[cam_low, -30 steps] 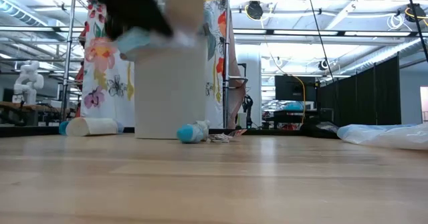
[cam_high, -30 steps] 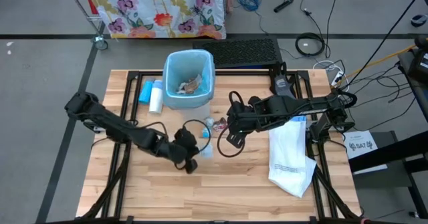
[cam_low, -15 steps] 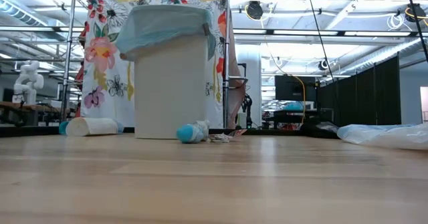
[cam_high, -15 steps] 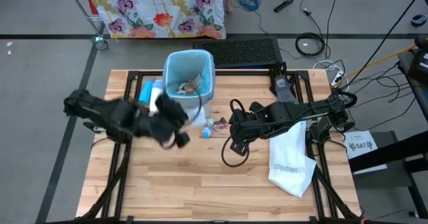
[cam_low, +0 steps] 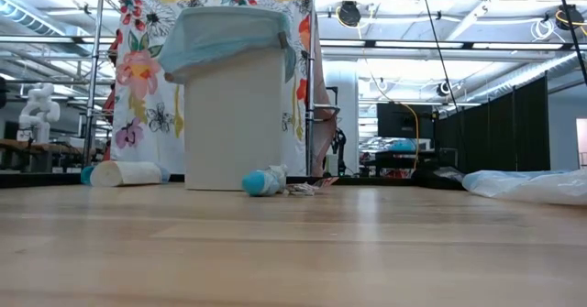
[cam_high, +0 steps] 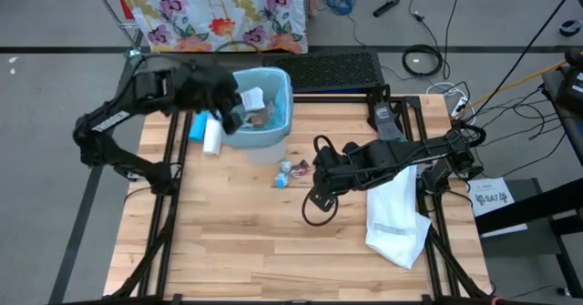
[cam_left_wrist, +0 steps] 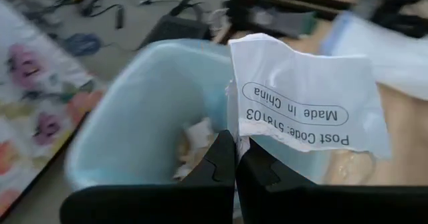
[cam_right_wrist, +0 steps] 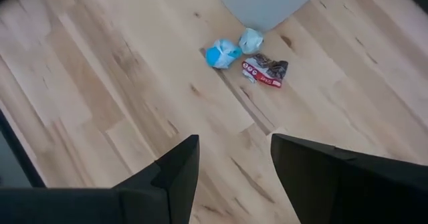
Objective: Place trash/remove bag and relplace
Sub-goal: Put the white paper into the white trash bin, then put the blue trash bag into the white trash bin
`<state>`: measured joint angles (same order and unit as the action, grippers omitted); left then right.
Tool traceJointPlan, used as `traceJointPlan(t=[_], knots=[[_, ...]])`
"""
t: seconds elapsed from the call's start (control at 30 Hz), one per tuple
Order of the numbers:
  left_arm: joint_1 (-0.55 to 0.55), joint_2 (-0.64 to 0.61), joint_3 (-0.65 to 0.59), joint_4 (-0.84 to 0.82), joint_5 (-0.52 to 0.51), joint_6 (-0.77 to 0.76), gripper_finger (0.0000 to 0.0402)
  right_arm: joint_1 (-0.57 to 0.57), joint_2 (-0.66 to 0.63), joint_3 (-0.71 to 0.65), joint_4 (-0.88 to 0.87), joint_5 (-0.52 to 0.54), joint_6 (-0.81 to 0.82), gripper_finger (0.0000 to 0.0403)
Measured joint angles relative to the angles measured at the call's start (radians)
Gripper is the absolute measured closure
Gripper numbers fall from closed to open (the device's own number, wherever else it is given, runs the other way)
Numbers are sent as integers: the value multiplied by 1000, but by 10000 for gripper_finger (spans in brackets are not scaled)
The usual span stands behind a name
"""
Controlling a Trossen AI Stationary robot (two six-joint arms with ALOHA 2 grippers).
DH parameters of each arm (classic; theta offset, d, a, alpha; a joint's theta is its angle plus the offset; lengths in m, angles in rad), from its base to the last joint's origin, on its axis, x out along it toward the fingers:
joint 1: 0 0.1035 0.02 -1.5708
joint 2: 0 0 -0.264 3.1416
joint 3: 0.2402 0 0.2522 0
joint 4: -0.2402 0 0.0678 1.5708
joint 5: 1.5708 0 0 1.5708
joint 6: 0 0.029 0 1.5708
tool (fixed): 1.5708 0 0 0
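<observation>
Nearest us on the counter (cam_high: pixel 237 241) lies the white replacement bag (cam_high: pixel 395 212), flat at the right side. Just beyond it we see the right end effector (cam_high: pixel 319 196) hovering over bare wood, fingers partly open and holding nothing. A few scraps of trash (cam_high: pixel 290 172) sit near it, in front of the bin (cam_high: pixel 258 134). Farther back, the left end effector (cam_high: pixel 239 107) is clamped tight on a white printed scrap (cam_left_wrist: pixel 304 100) above the light-blue bag (cam_left_wrist: pixel 127 127) lining the bin.
</observation>
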<state>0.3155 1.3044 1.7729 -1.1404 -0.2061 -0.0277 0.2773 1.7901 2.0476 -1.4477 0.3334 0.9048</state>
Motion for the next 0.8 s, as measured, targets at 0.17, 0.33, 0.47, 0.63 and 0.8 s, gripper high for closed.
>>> traceJointPlan(t=[0.17,0.33,0.47,0.63,0.8], knots=[[129,47,0,5,1,12,376,-9,0,0,34,2,78,225],[197,107,-1,-4,82,108,334,-17,0,0,45,5,155,225],[235,141,-2,-24,124,194,293,-22,8,0,62,9,194,225],[232,145,-2,-22,124,270,263,-44,56,1,72,5,212,225],[199,142,-2,-91,121,230,260,-103,149,0,99,-55,183,225]])
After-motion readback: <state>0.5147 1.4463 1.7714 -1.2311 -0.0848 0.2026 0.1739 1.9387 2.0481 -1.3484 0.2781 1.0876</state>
